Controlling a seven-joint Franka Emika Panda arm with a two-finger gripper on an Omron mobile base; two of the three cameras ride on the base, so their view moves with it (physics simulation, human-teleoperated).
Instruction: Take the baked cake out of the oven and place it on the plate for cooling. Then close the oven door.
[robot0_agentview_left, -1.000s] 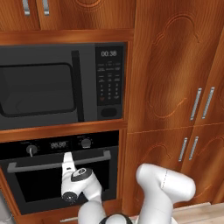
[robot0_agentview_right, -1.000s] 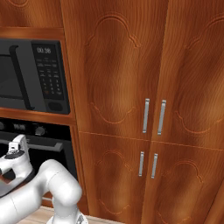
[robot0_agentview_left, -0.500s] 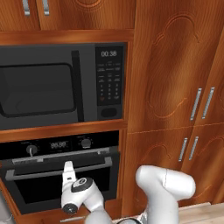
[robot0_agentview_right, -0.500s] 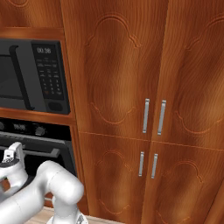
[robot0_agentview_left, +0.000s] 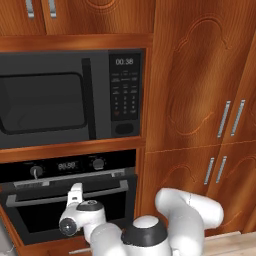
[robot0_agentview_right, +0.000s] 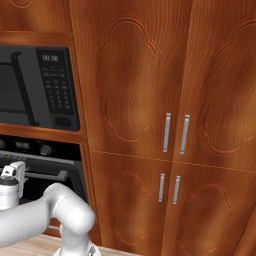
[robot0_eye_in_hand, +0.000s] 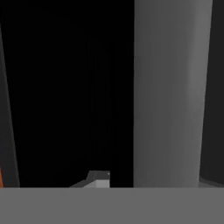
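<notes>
The pincer is sitting right up against the silver handle of the oven door, its white hand poking up over the bar in the left base view, and from the right the hand is showing at the same height as the handle's end. Whether the jaws are clenched on the bar or standing loose around it, I cannot tell; the fingers themselves are hidden behind the hand. In the hand view a broad grey bar, which I am taking for the handle, is running straight across a black background with one small finger tip peeking up beside it, not visibly pressing on it. The oven is sitting below the microwave, and its door is looking tipped slightly out at the top, though that is hard to be sure of. The cake is presumably inside, unseen. The step in hand, as I read it, is getting that door down. Doing it well is meaning a square grip with the bar seated deep between the fingers, then pulling out and down along the door's arc rather than straight back, so the bar is not slipping free. The wooden cabinets to the right are standing well apart from the work.
</notes>
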